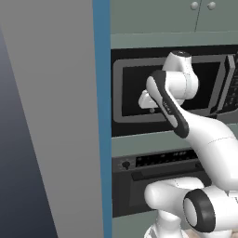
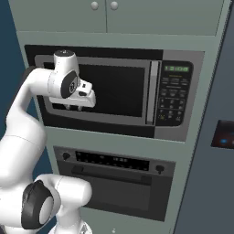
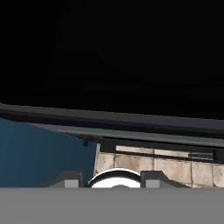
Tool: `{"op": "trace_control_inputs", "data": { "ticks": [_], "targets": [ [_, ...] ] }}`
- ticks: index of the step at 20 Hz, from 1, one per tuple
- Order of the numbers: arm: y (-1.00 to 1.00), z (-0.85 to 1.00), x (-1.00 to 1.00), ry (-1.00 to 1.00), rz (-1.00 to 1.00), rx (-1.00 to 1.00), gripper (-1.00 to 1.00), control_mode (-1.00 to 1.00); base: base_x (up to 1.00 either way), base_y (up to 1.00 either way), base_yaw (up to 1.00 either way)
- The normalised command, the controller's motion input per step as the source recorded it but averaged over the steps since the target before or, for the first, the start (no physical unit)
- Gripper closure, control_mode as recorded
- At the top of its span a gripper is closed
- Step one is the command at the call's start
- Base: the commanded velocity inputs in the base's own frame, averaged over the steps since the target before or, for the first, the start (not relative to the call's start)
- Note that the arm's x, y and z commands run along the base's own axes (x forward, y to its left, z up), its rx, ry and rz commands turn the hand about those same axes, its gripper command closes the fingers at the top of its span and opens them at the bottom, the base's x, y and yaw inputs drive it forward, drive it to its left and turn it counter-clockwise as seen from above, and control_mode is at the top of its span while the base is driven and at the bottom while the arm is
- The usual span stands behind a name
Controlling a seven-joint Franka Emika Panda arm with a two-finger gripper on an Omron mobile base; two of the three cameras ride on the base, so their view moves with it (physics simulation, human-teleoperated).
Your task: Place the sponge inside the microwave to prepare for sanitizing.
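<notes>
The microwave (image 2: pixel 119 89) is a wide built-in unit with a black glass door in a dark grey frame, and its door is closed. It also appears as the microwave (image 1: pixel 135 93) behind my arm. My gripper (image 2: pixel 74 108) hangs in front of the door's lower left corner, pointing down, close to the frame. Its fingers stand apart with nothing between them. In the hand view the gripper (image 3: pixel 109 178) looks down past the dark door frame (image 3: pixel 131 120) at the floor. The sponge is out of view.
The microwave's button panel (image 2: pixel 173 98) is on the right of the door. Below is a black oven panel with knobs (image 2: pixel 114 176), above are cabinet doors (image 2: pixel 105 13). A tall grey panel (image 1: pixel 46 116) stands at the left, and tiled floor (image 3: pixel 153 165) lies beneath.
</notes>
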Motion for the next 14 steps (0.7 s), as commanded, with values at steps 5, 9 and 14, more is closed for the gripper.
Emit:
{"op": "trace_control_inputs", "data": {
  "ticks": [5, 9, 14],
  "targets": [
    [-0.04, 0.00, -0.04, 0.00, 0.00, 0.00, -1.00, -1.00, 0.00, 0.00, 0.00],
    [-0.23, 0.00, -0.06, -0.05, 0.00, -0.03, -1.00, -1.00, 0.00, 0.00, 0.00],
    [-0.45, 0.07, -0.01, -0.17, -0.04, -0.14, -1.00, -1.00, 0.00, 0.00, 0.00]
  ]
}}
